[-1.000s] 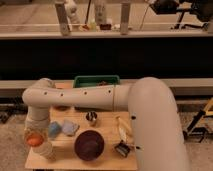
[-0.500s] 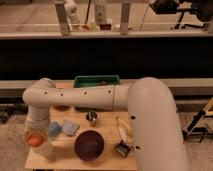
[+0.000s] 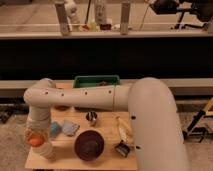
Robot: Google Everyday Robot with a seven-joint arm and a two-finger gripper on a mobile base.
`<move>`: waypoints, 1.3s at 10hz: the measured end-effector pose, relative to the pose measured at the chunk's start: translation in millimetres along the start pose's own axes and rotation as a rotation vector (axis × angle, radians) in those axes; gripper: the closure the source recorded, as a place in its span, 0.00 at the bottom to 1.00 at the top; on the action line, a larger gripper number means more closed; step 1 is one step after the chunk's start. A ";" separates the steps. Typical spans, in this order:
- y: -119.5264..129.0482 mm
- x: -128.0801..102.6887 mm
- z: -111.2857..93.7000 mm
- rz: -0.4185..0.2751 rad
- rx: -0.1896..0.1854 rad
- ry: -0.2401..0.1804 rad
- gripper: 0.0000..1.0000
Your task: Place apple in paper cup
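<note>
We hold the pincer (image 3: pixel 36 134) closed on the apple (image 3: pixel 34 141) at the bench's (image 3: pixel 62 145) left front corner; the cup (image 3: pixel 46 151) stands just below, slightly right.

Looks like a robot test lab, not a home. Small wooden bench (image 3: pixel 111 121) stands alone on speckled floor (image 3: pixel 11 150), pushed up to a long dark barrier (image 3: pixel 105 55). The ledge above carries white posts (image 3: pixel 62 19) and bottles (image 3: pixel 101 10); a tripod leg (image 3: pixel 200 120) shows at right. Props sit staged by a green bin (image 3: pixel 96 80). The hand (image 3: pixel 36 136) at the bench's front-left corner is clamped on the apple (image 3: pixel 33 142).
</note>
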 end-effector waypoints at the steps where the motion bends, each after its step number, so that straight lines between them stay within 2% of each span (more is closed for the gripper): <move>1: 0.0 -0.8 0.7 -0.004 0.000 0.001 1.00; 9: 3.3 -3.8 4.5 -0.018 -0.002 -0.004 0.99; 11: 3.1 -5.0 5.7 -0.022 -0.001 -0.010 0.83; 12: 2.7 -5.6 6.2 -0.023 -0.003 -0.012 0.72; 13: 2.6 -5.8 6.3 -0.023 -0.004 -0.012 0.68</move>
